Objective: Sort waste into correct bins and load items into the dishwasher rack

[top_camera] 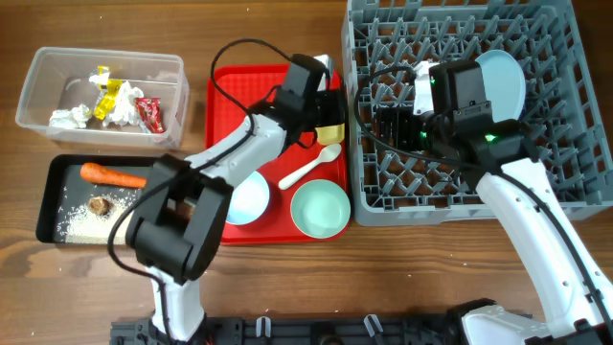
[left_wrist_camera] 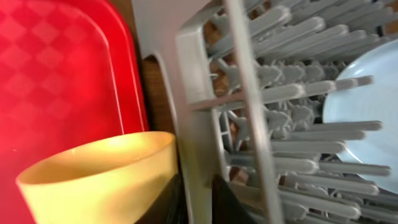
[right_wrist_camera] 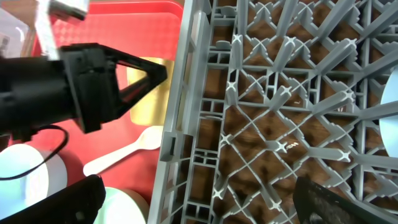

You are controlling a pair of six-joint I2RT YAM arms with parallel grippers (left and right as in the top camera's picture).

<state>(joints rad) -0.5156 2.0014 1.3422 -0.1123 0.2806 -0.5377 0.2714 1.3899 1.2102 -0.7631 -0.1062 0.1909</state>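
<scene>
My left gripper (top_camera: 329,117) is slightly open beside the small yellow cup (top_camera: 332,134) at the red tray's right edge, against the dishwasher rack (top_camera: 575,182). In the left wrist view the cup (left_wrist_camera: 99,168) sits just left of my fingers (left_wrist_camera: 196,205), with the rack wall (left_wrist_camera: 193,93) beside them. My right gripper (top_camera: 397,126) is open and empty over the rack's left part (right_wrist_camera: 199,205). The pale-blue plate (top_camera: 503,81) stands in the rack. The pale-blue bowl (top_camera: 244,199), mint-green bowl (top_camera: 320,209) and white spoon (top_camera: 308,171) lie on the tray.
The clear tub (top_camera: 38,77) holds yellow wrapper (top_camera: 107,86), red wrapper (top_camera: 148,113) and tissue (top_camera: 69,117). The black tray (top_camera: 57,168) holds the carrot (top_camera: 113,175), brown lump (top_camera: 99,204) and rice (top_camera: 81,222). The red serving tray (top_camera: 230,86) lies against the rack.
</scene>
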